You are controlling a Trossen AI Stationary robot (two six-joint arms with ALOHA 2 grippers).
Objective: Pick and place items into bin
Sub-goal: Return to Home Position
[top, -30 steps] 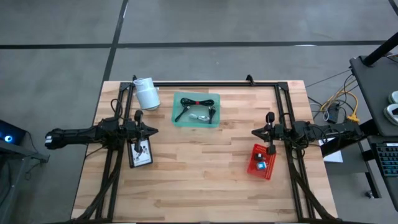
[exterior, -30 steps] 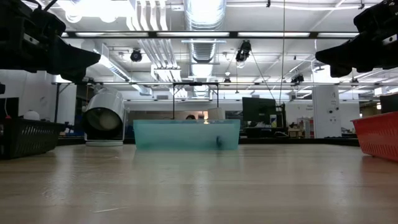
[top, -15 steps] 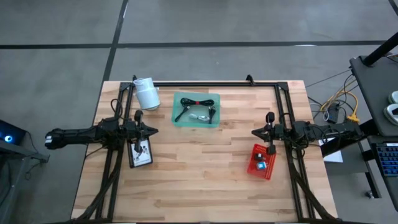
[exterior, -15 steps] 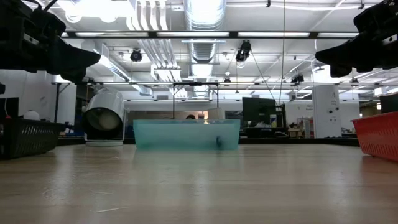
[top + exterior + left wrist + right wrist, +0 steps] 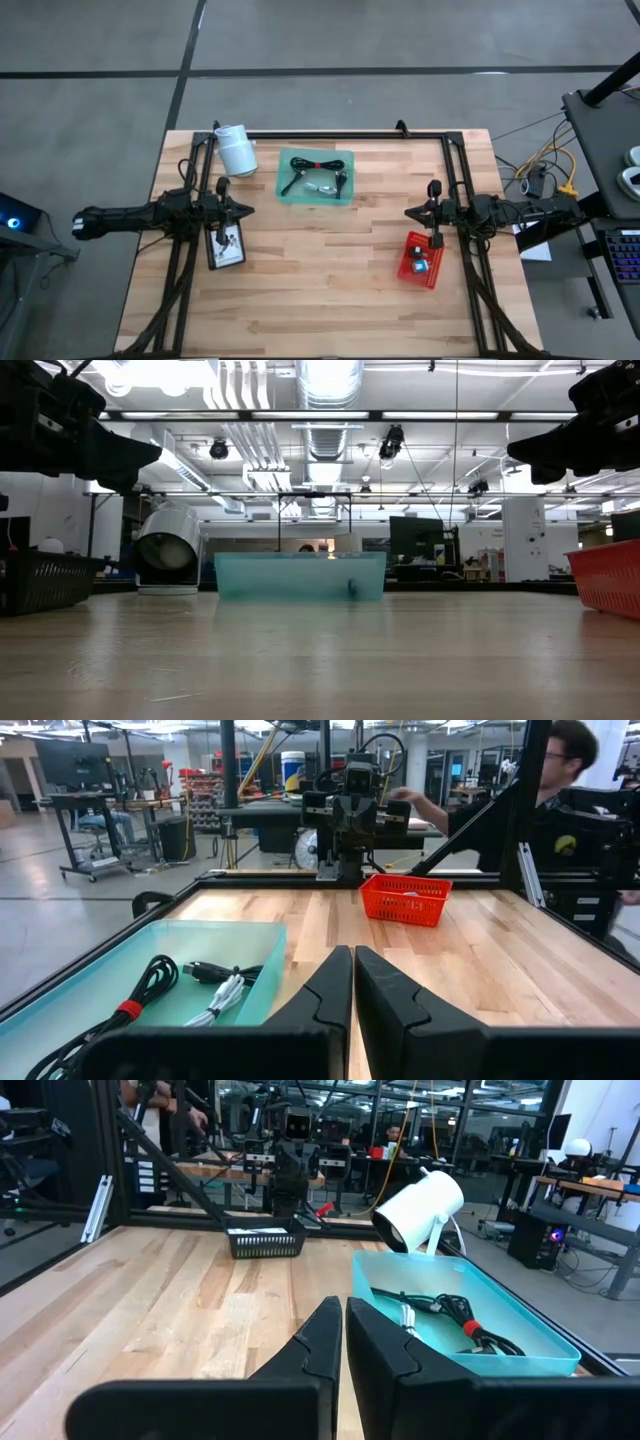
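Observation:
A teal tray (image 5: 315,177) sits at the table's far middle. It holds black coiled cables with a red tie (image 5: 140,1000) (image 5: 452,1316) and a white cable (image 5: 224,1001). My left gripper (image 5: 246,210) (image 5: 353,956) hovers shut over the left side, just above a black basket (image 5: 225,246) with a white printed sheet inside. My right gripper (image 5: 408,212) (image 5: 343,1308) hovers shut over the right side, beside a red basket (image 5: 422,260) that holds small blue and white things. Both grippers point toward the table's middle and hold nothing.
A white lamp-like device stands left of the tray near the far edge. A black frame rail (image 5: 330,134) runs along the far edge and down both sides. Bare wood lies between the grippers and toward the near edge. People (image 5: 560,760) stand beyond the table.

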